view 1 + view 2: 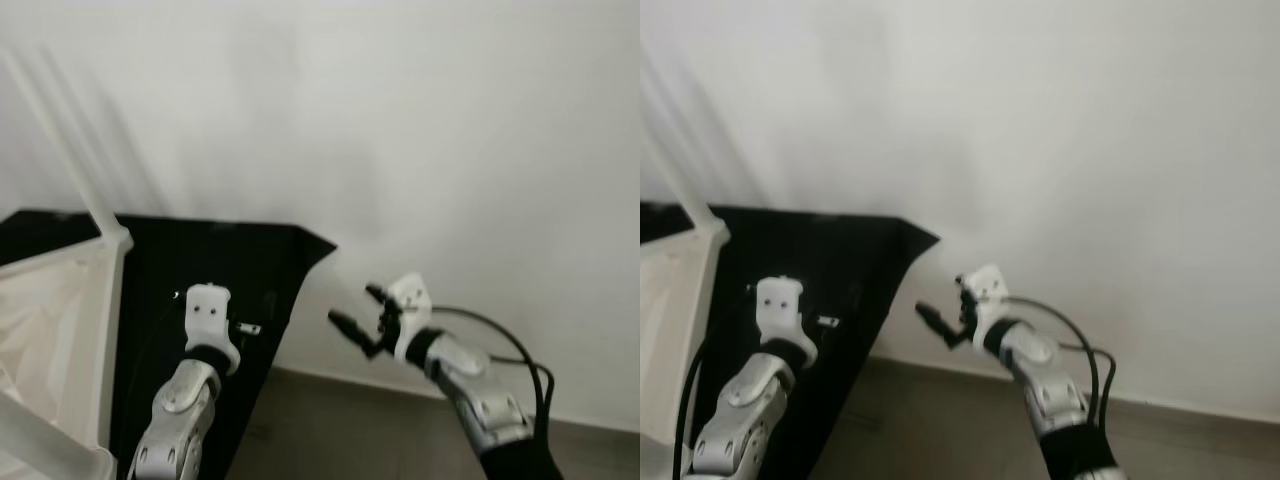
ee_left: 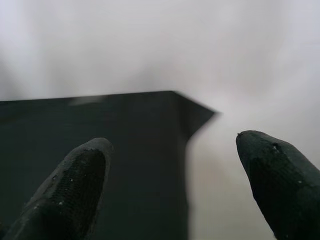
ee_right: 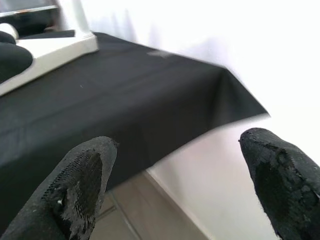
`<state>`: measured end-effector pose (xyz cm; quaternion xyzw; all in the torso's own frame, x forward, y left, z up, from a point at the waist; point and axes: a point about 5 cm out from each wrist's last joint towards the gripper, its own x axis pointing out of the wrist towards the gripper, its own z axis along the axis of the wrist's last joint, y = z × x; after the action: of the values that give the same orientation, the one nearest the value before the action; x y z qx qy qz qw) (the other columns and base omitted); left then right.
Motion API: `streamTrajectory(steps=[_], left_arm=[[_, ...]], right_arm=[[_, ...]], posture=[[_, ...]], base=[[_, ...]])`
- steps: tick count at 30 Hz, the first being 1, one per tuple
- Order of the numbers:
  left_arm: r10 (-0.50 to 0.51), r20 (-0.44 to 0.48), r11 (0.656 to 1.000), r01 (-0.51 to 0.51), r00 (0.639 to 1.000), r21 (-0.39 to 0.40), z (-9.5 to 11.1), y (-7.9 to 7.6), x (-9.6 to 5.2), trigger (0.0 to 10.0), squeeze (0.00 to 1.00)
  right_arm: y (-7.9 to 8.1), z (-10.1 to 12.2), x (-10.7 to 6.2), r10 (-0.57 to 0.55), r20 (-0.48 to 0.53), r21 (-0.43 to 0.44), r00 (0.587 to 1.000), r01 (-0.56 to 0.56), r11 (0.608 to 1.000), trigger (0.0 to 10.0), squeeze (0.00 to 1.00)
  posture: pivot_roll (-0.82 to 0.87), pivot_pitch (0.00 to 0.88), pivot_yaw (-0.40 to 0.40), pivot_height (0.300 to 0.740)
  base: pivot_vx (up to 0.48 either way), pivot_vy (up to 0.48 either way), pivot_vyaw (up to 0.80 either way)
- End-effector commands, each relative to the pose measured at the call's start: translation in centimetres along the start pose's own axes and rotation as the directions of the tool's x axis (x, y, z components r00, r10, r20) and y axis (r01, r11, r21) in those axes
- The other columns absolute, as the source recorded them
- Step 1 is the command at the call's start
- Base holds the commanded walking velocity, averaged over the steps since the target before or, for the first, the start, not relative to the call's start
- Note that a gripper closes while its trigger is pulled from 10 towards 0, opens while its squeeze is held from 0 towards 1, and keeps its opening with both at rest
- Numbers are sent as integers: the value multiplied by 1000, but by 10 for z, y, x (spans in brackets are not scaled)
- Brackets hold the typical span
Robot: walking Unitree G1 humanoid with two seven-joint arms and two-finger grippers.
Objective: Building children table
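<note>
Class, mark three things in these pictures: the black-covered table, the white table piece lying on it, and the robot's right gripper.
black-covered table (image 1: 290, 245): left eye view, cloth near its far corner.
white table piece (image 1: 60, 310): left eye view, its flat panel.
right gripper (image 1: 358, 318): left eye view, midway between its fingertips.

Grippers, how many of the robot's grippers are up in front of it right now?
2. The left gripper is raised over the black-covered table, fingers apart and holding nothing. The right gripper hangs beyond the table's corner near the white wall, also open and holding nothing.
</note>
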<state>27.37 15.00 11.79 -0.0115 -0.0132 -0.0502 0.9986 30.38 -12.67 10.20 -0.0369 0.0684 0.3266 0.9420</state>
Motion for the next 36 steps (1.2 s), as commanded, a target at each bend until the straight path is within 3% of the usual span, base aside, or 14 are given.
streamTrajectory(steps=[1,4,7,10,20,36], left_arm=[[69,-17,997,-68,997,39,0,13,0,10000,0],[126,-21,990,-125,992,60,0,18,0,10000,0],[264,-47,961,-258,964,105,-2,32,-3,10000,0],[322,-53,942,-314,945,122,-3,37,-6,10000,0],[380,-43,917,-370,924,148,-1,40,-8,10000,0],[397,-51,913,-388,916,126,-1,41,-9,10000,0]], right_arm=[[12,1,6,59,-10,-36,998,-60,998,10000,0],[13,-1,6,67,-22,-49,997,-68,996,10000,0],[14,0,6,74,-12,-34,997,-74,997,10000,0],[14,0,6,77,-12,-29,997,-77,997,10000,0],[14,0,6,83,-16,-29,996,-84,996,10000,0],[14,-1,6,89,-18,-31,996,-89,996,10000,0]], posture=[[-120,0,57,740],[-120,0,57,740],[-117,0,59,740],[-115,0,59,740],[-115,0,57,740],[-116,0,57,740]], base=[[0,0,656],[0,0,752],[0,0,800],[0,0,800],[0,0,800],[0,0,800]])
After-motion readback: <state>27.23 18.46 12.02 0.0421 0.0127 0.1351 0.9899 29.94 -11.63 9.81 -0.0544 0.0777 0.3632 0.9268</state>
